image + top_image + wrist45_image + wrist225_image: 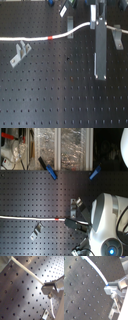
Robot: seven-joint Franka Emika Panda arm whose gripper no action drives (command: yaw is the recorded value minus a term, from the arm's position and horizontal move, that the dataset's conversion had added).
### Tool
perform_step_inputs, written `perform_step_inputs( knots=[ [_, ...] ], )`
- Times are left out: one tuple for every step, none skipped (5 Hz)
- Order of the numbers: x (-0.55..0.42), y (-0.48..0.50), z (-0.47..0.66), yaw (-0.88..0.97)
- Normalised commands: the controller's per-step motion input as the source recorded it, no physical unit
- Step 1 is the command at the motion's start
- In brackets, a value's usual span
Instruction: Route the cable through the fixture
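The cable is a thin white cord with a red band. It runs from the first exterior view's left edge across the black perforated board and rises to my gripper, which is shut on it partway along. A small metal fixture with upright prongs stands just beside the cable, apart from it, left of the red band. In the second exterior view the cable leads to the gripper, with the fixture below it. Both wrist views show the cable passing between the fingers.
Two more metal brackets are bolted on near the gripper; one shows in the second exterior view. Blue-handled clips lie at the board's far edge, before clear bins. The white arm fills the second exterior view's lower right.
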Motion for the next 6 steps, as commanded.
perform_step_inputs(
  knots=[
    [0.033, 0.381, 0.03, 0.04],
    [-0.001, -0.011, -0.01, 0.00],
    [-0.025, -0.298, -0.31, 0.00],
    [0.004, 0.040, 0.00, 0.00],
    [-0.046, 0.005, 0.61, 0.00],
    [0.002, 0.020, 0.00, 0.00]
  ],
)
